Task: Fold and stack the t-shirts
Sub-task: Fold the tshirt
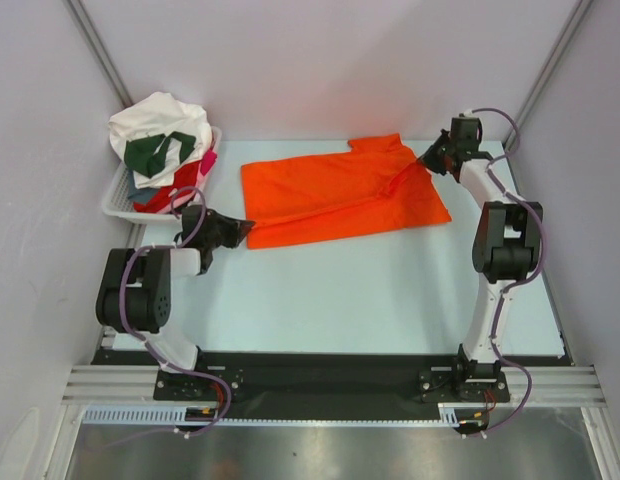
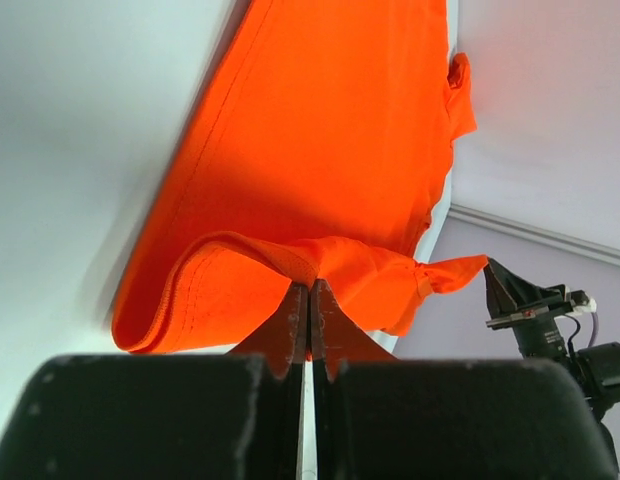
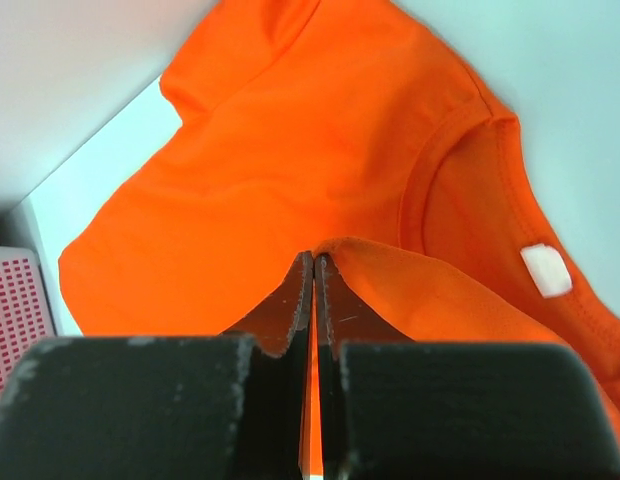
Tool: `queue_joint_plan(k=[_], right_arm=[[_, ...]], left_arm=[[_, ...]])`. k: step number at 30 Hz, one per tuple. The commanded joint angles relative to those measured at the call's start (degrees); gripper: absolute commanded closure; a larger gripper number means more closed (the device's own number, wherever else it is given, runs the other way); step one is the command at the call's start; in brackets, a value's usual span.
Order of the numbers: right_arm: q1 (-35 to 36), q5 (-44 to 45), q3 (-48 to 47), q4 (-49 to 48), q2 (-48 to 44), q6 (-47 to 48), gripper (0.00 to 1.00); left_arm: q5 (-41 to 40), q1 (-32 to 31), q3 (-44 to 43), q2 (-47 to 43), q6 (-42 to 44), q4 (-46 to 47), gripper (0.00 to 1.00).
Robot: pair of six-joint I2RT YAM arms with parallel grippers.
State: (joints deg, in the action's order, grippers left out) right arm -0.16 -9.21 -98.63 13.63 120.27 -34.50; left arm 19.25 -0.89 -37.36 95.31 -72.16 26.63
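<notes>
pale table [image 1: 370, 290], orange t-shirt [image 1: 330, 190] pinched by left gripper [image 1: 246, 228], right gripper [image 1: 422, 161]

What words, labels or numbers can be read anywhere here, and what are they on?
None can be read.
White tag inside the collar of the orange shirt: blank, or too blurred to read.
Basket and the other shirts piled in it: no lettering shows.
</notes>
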Motion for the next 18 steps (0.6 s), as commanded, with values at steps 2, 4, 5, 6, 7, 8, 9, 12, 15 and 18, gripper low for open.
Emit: queue_joint_plan(k=[2, 4, 5, 6, 7, 8, 9, 12, 15, 18], right_arm=[[1.39, 0.78, -6.21, 1.84, 2.33, 1.72, 0.99], [1.48, -0.01, -7.10, 2.54, 3.48, 1.81, 0.73], [1.48, -0.28, -7.54, 3.07, 3.66, 1.63, 0.50], [1.48, -0.45, -7.37, 3.07, 3.22, 1.28, 0.41], [1.48, -0.54, -6.93, 3.07, 2.78, 1.10, 0.38], [1.40, -0.63, -6.32, 2.64, 2.17, 1.10, 0.33], [1.39, -0.81, -4.31, 2.20, 1.29, 1.02, 0.32], [0.96, -1.59, 1.91, -0.52, -3.27, 0.14, 0.32], [0.60, -3.18, 9.48, -5.18, -9.95, -1.70, 0.34], [-1.24, -4.41, 21.26, -11.85, -17.59, -4.25, 0.37]], left_arm=[[-0.44, 0.45, -2.36, 1.81, -1.49, 3.51, 0.96], [0.53, 0.45, -3.06, 2.60, -0.35, 3.78, 0.75], [0.70, 0.45, -3.15, 2.43, 0.26, 3.78, 0.61], [0.71, 0.45, -3.15, 2.08, 0.79, 3.86, 0.56], [0.53, 0.45, -3.15, 0.94, 1.40, 3.69, 0.49], [0.10, 0.45, -3.33, -0.11, 2.89, 1.25, 0.34], [-1.21, 0.45, -3.59, -1.08, 3.86, -0.25, 0.29], [-4.11, 0.45, -3.59, -6.35, 8.08, -6.14, 0.21], [-6.49, 0.45, -1.67, -12.85, 10.98, -10.10, 0.21], [-9.83, 0.36, 1.93, -19.09, 12.39, -12.04, 0.21]])
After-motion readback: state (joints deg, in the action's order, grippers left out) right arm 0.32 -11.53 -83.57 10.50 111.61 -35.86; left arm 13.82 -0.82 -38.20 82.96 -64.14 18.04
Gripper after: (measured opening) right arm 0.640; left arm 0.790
